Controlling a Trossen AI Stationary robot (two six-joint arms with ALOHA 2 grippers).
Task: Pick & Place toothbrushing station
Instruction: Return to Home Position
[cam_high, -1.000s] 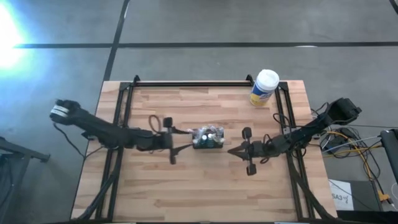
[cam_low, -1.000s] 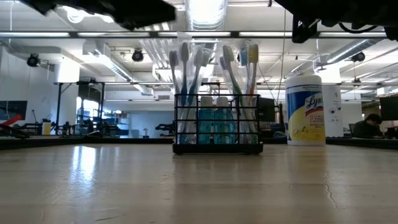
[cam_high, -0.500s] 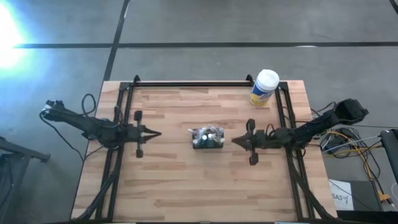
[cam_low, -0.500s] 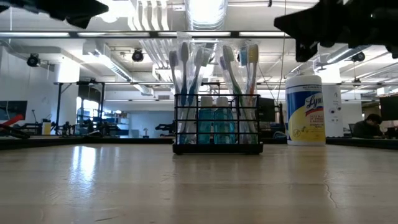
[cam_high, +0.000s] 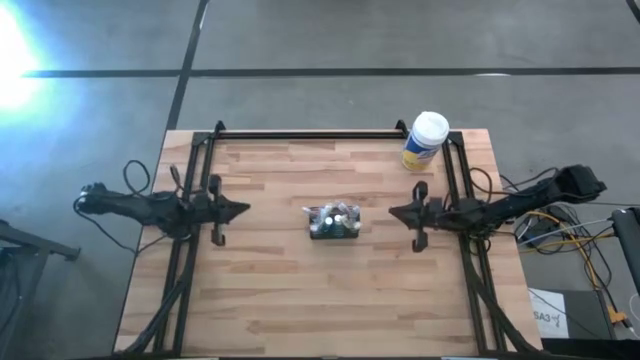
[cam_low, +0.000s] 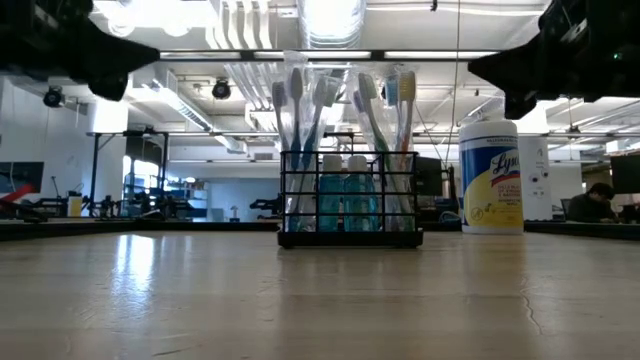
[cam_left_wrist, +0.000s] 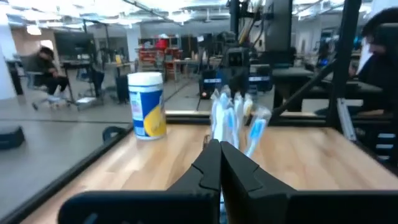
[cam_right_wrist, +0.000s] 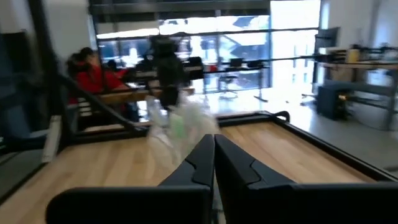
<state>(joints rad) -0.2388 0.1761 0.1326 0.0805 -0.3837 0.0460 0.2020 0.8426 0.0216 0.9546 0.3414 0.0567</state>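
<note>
As you look in from the near edge of the wooden table (cam_high: 300, 310), the first thing you meet is the toothbrushing station (cam_high: 334, 222). It stands upright about midway between the left and right sides and a little beyond the middle in depth. In the low view you see it as a black wire rack, with toothbrushes (cam_low: 300, 110) standing in it heads up and teal-blue items (cam_low: 345, 203) low between them. Level with it in depth, your left gripper (cam_high: 243, 209) hangs over the left part of the table, pointing right toward the station and well apart from it. Its fingers (cam_left_wrist: 208, 167) are pressed together tip to tip. Your right gripper (cam_high: 393, 212) mirrors it over the right part of the table, pointing left at the station and also well apart from it, and its fingers (cam_right_wrist: 202, 158) are likewise pressed together. The low view shows both grippers up in the air, about level with the brush heads and off to either side. Farther back, at the far right corner of the table, a yellow canister (cam_high: 425, 140) with a white cap stands upright, apart from the station and from both grippers. Beyond the table you look into an open workroom with ceiling lights and desks. A seated person (cam_low: 598, 200) shows far off on the right, and the right wrist view picks up a person in a red top (cam_right_wrist: 93, 74).
</note>
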